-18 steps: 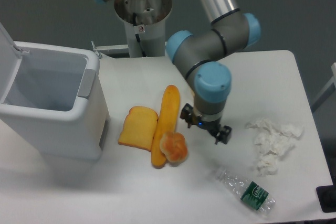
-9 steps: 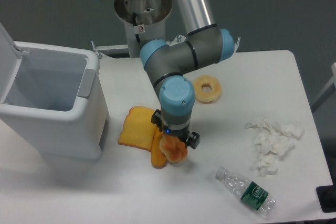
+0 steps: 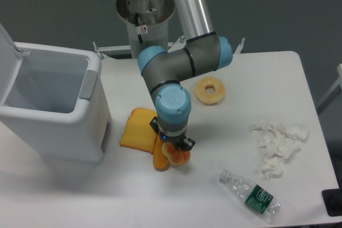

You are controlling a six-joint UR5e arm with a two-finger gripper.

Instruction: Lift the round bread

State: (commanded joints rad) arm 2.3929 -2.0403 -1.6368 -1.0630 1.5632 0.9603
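Note:
The round bread (image 3: 180, 157) is a golden-orange bun that lies on the white table (image 3: 256, 73), against the near end of a long orange baguette (image 3: 159, 162). My gripper (image 3: 172, 143) points straight down over the bun. The gripper hides only the back edge of the bun. One dark fingertip (image 3: 189, 143) shows at the bun's right and the other at its upper left. The jaws stand apart, one on each side of the bun. I cannot tell whether they touch it.
A toast slice (image 3: 136, 131) lies left of the baguette. A ring donut (image 3: 209, 90) lies behind and to the right. A white open bin (image 3: 51, 105) stands at the left. Crumpled tissue (image 3: 278, 142) and a plastic bottle (image 3: 252, 194) lie at the right front.
My arm has swung left from the space right of the bun to directly over it and come down. The donut, hidden before, now shows. The bun has not moved.

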